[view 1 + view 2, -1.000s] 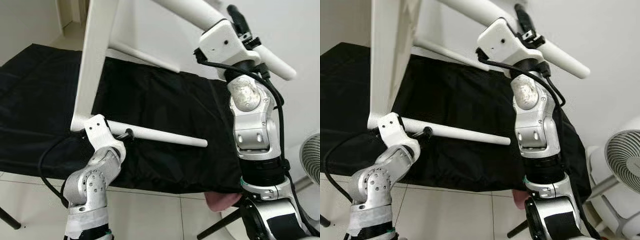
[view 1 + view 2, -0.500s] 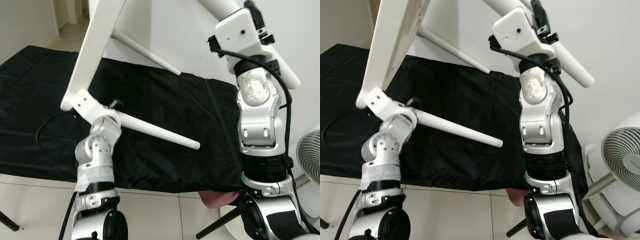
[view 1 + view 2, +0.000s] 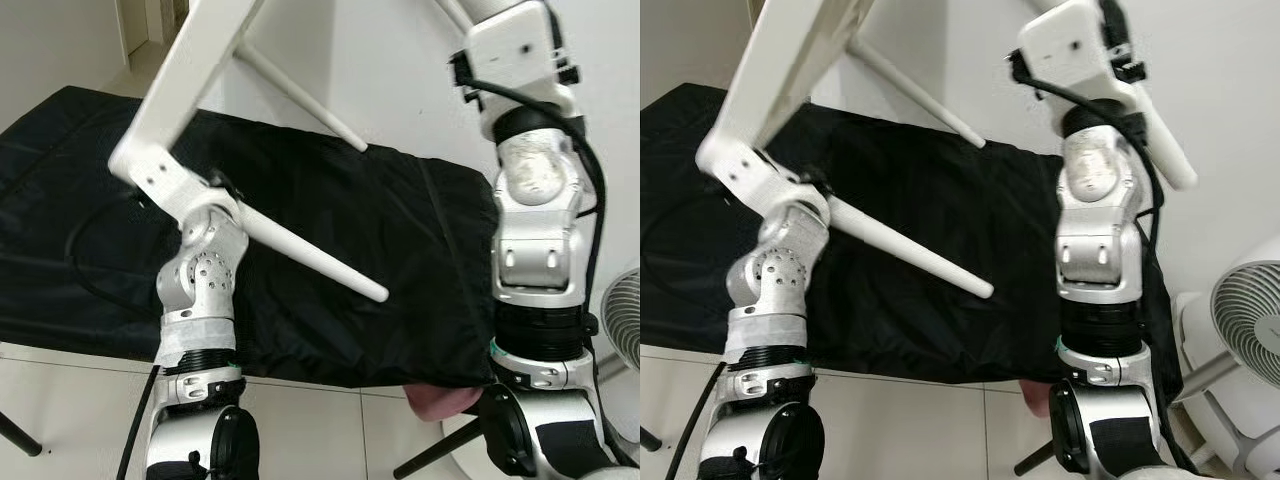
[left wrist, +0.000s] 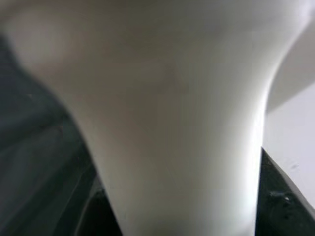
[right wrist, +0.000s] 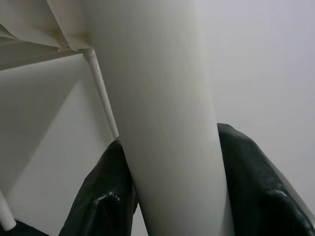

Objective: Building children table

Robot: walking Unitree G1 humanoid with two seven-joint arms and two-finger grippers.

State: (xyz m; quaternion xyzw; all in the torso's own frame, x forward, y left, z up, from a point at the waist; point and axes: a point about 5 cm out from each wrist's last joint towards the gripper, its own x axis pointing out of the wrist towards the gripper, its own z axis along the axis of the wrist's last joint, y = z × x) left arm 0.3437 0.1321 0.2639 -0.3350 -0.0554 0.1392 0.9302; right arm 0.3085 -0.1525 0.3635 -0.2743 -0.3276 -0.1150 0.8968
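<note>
A white children's table hangs tilted in the air above a black cloth-covered surface, its top running up out of view. My left gripper is shut on the base of one white leg, which slopes down to the right. In the left wrist view that leg is very close, with a dark finger beside it. High on the right, my right gripper is shut on another leg; its black fingers hug the leg. A third leg points away behind.
The black-covered surface spans the view, its front edge near my arms. A white fan stands on the floor at the right. Something pink pokes out under the cloth's right corner. White tiled floor lies in front, a white wall behind.
The table has tipped further: the leg in my left gripper now points more steeply down, and its tabletop corner sits higher. My right gripper has risen with its leg.
</note>
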